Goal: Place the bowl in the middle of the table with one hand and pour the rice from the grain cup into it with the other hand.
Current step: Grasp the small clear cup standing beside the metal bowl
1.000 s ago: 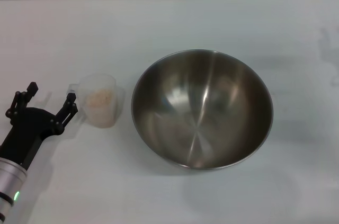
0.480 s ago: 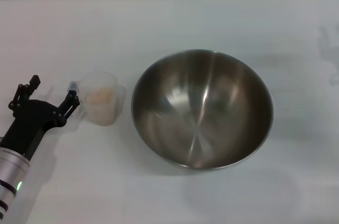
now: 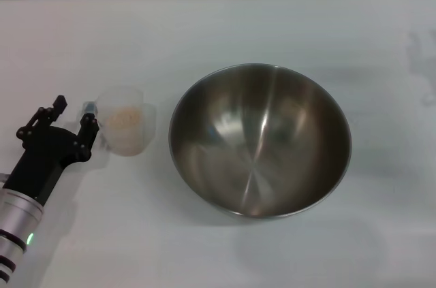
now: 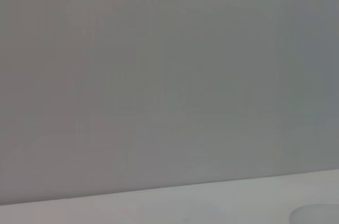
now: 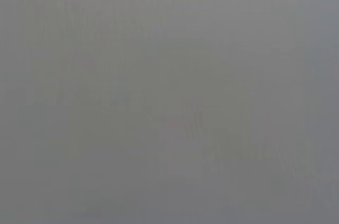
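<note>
Head view: one large round stainless-steel mixing bowl, shiny and brushed grey inside, upright and empty near the middle of the plain white flat tabletop, probably already in its place as the pouring target. Just beside its left rim, apart from it, one small translucent clear plastic measuring cup, upright, with one loose heap of pale beige rice grains inside. Black left gripper low at the cup's left side, jaws spread wide and holding nothing; nearer finger right against the cup's handle side, contact not certain; other finger well clear to the left. Open stance probably meant to take the handle between the fingers before a lift. Right arm and right gripper absent from this view. Judged stage: bowl step done, cup grasp not yet closed, rice not yet poured.

Left wrist view: mostly flat grey background above a strip of white tabletop; faint pale rounded edge at one corner, too indistinct to name. No fingers shown.

Right wrist view: featureless grey only; no gripper, no object, nothing countable. Right gripper's opening impossible to tell.

Count: one bowl, one cup, one heap of rice, one gripper visible
</note>
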Controlling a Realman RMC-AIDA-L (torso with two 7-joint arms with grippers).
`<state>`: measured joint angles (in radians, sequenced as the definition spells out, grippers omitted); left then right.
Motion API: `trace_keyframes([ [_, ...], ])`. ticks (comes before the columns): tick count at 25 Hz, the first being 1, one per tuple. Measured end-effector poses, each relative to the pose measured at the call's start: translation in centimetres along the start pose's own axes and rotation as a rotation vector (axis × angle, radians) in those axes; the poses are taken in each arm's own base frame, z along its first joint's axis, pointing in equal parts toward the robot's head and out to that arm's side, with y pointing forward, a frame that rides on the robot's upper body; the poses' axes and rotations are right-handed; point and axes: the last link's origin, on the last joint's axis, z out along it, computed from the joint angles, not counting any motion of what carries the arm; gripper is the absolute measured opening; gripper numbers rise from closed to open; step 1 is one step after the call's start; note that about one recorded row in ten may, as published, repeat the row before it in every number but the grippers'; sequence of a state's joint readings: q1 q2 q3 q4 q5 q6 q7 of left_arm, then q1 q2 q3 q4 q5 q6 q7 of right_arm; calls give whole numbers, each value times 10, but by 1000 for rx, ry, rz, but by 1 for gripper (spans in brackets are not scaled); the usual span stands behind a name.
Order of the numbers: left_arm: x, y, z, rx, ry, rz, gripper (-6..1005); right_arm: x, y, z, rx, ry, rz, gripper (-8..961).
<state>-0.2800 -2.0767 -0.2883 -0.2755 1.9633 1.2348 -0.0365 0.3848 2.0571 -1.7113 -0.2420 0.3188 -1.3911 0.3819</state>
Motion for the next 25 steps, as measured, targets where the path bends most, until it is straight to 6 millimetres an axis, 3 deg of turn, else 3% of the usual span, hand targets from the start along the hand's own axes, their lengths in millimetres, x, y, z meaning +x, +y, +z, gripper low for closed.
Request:
trace_keyframes([
  [10, 4, 5, 3, -21, 19, -12, 229, -1, -2, 0, 10, -5, 1, 435],
  [14, 7, 6, 4, -22, 43, -8, 153, -1, -2, 0, 10, -5, 1, 435],
  [19, 25, 6, 11, -31, 151, 26, 59, -3, -4, -2, 22, -18, 2, 435],
  [23, 45, 12, 14, -41, 281, 179, 39, -4, -5, -2, 29, -25, 2, 435],
  [25, 61, 24, 20, -65, 388, 379, 29, -5, -6, -2, 32, -27, 1, 435],
])
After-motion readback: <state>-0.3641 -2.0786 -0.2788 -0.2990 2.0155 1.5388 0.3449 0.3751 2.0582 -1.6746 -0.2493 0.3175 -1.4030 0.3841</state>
